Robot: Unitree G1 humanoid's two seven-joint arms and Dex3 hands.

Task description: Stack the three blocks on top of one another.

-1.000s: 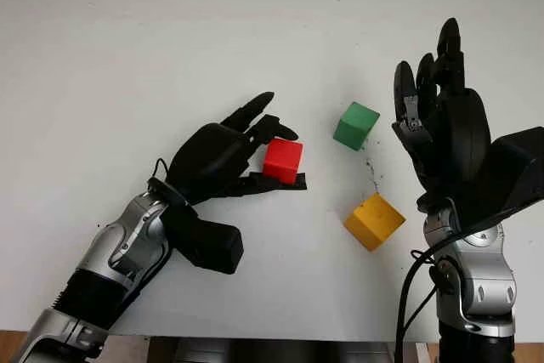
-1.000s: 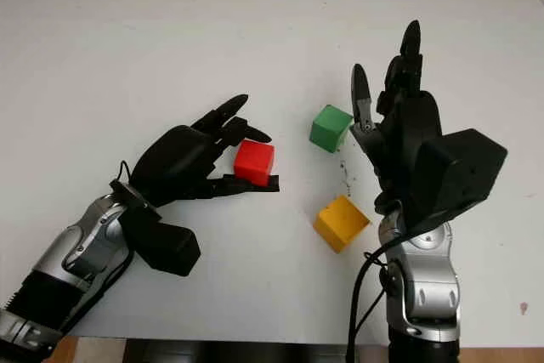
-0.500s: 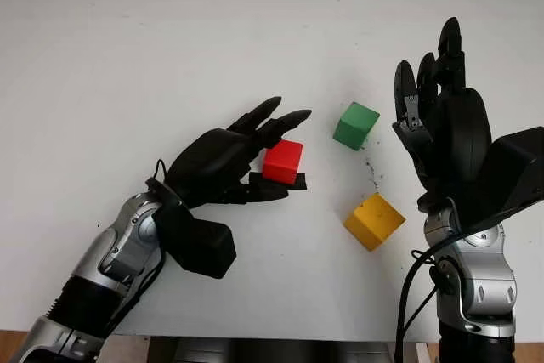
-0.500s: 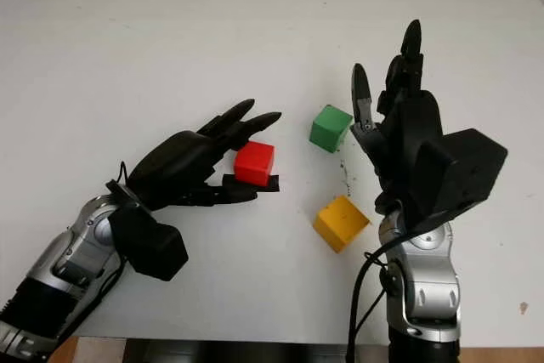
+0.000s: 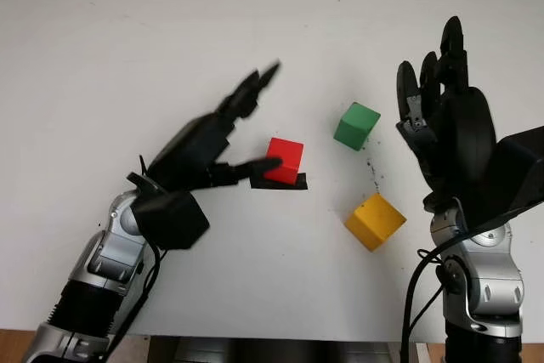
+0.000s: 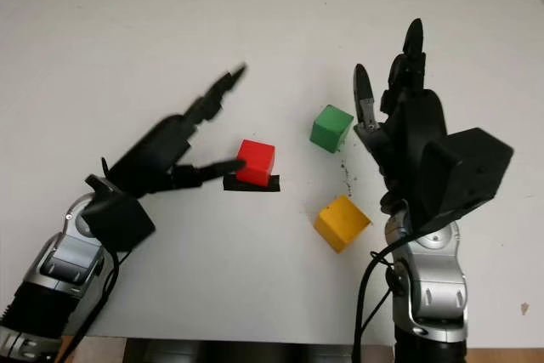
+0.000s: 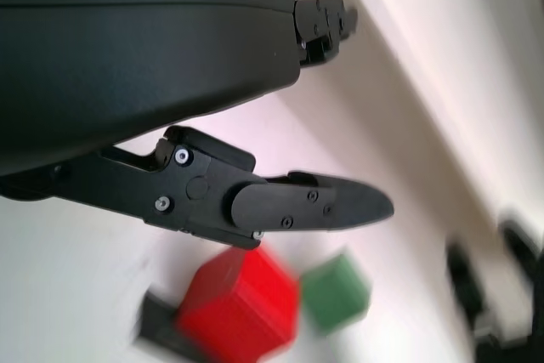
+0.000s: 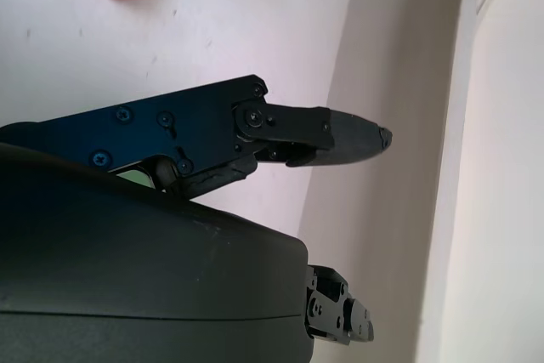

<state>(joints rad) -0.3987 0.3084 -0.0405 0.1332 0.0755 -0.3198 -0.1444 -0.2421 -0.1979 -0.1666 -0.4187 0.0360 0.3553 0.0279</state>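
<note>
White surface (image 5: 127,48) with three blocks, none stacked. Red block (image 5: 284,160) sits near centre on a small black patch (image 5: 296,184). Green block (image 5: 356,126) is beyond and to the right of red, apart from it. Yellow block (image 5: 375,221) is nearest the robot, right of red, tilted corner-on, apart from both others.

Left robot hand (image 5: 223,138) is just left of the red block, open wide and holding nothing: the upper fingers (image 5: 251,89) point up and away above the surface, the lower finger (image 5: 255,167) is raised above the red block, tip clear of it. In the left wrist view the finger (image 7: 297,206) hangs over the red block (image 7: 238,303), green block (image 7: 336,291) just past it.

Right robot hand (image 5: 446,116) is raised at the right, palm upright, fingers pointing up, open with nothing in it, right of the green block and above the yellow one, touching neither.
</note>
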